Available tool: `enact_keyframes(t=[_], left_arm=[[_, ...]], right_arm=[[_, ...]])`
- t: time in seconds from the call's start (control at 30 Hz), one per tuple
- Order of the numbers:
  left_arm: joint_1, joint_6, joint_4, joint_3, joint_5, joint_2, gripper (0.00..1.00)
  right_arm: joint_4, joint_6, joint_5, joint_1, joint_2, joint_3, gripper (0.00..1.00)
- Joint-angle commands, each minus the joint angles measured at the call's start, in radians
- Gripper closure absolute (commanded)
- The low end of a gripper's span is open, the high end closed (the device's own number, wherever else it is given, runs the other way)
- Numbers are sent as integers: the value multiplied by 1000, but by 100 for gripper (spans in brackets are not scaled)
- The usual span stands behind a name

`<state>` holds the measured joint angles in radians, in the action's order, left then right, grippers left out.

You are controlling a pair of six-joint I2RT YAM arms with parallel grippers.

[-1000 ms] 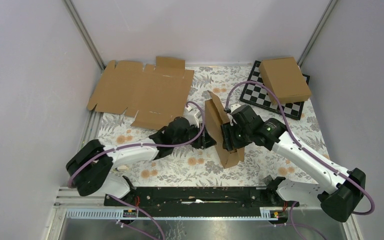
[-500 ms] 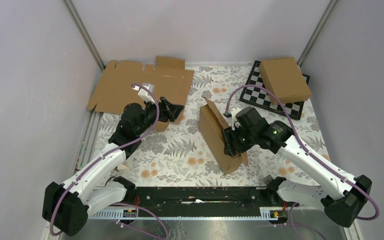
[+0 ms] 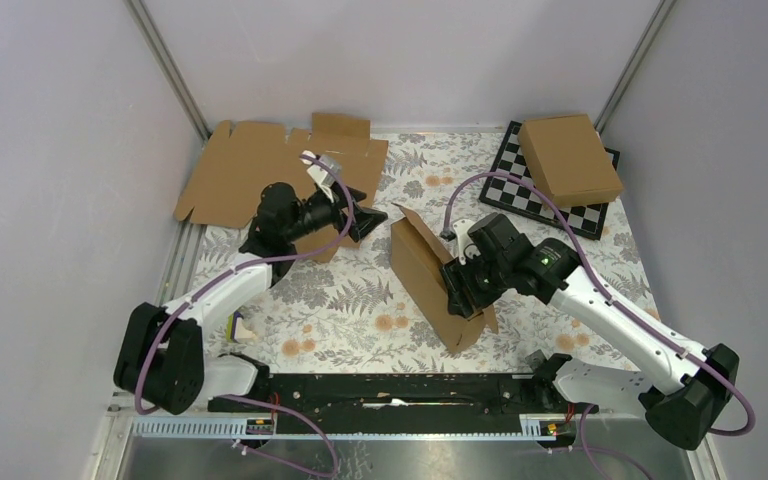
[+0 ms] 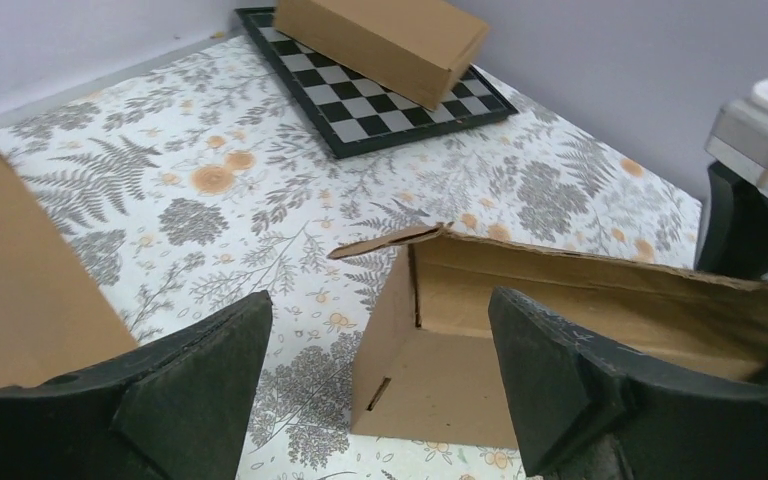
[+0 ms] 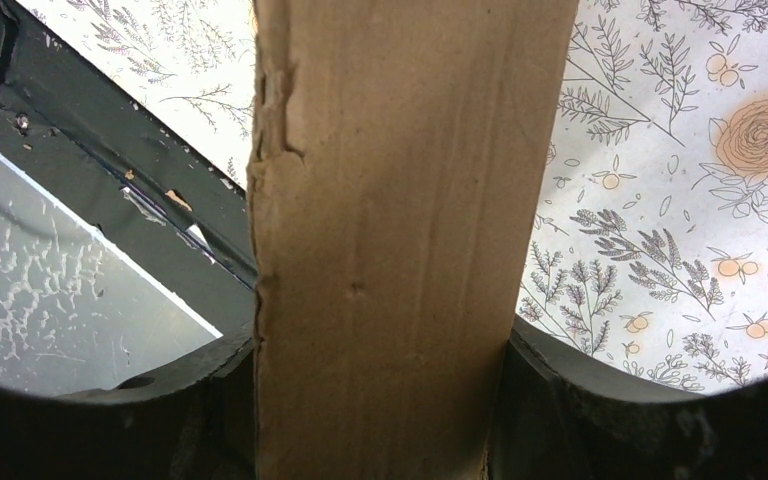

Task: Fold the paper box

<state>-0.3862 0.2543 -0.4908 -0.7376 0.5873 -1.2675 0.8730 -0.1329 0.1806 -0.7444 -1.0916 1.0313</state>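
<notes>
Your right pincer (image 3: 457,284) is clamped on a side wall of the plain brown cardboard mailer box (image 3: 430,270). The box stands part-folded mid-way across the floral tabletop (image 3: 350,300), long axis running far-left to near-right. Your left pincer (image 3: 368,218) hangs empty with its jaws apart. It is just left of the box's far end, so it looks nearer to the loose flap (image 3: 406,217) there.
</notes>
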Motion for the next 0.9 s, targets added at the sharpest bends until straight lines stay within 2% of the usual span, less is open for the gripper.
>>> enact_keyframes(t=[0.0, 0.33, 0.53, 0.63, 0.7, 0.83, 0.87], left_arm=[[4, -87, -56, -79, 170, -48, 15], [3, -191, -40, -138, 255, -168, 33], [-6, -185, -43, -173, 226, -210, 30], [-11, -179, -42, -187, 227, -226, 34], [-19, -173, -36, -201, 229, -240, 46], [-52, -200, 67, -251, 188, -254, 87], [-66, -218, 98, -263, 172, -253, 92]], right_arm=[[-9, 28, 55, -6, -9, 37, 52], [-10, 28, 80, -6, -16, 37, 52], [-15, 17, 79, -6, -25, 42, 53], [-18, 15, 87, -7, -26, 46, 53], [-17, 15, 83, -6, -28, 51, 53], [-17, 2, 24, -7, -28, 53, 53], [-18, 1, 10, -6, -28, 49, 53]])
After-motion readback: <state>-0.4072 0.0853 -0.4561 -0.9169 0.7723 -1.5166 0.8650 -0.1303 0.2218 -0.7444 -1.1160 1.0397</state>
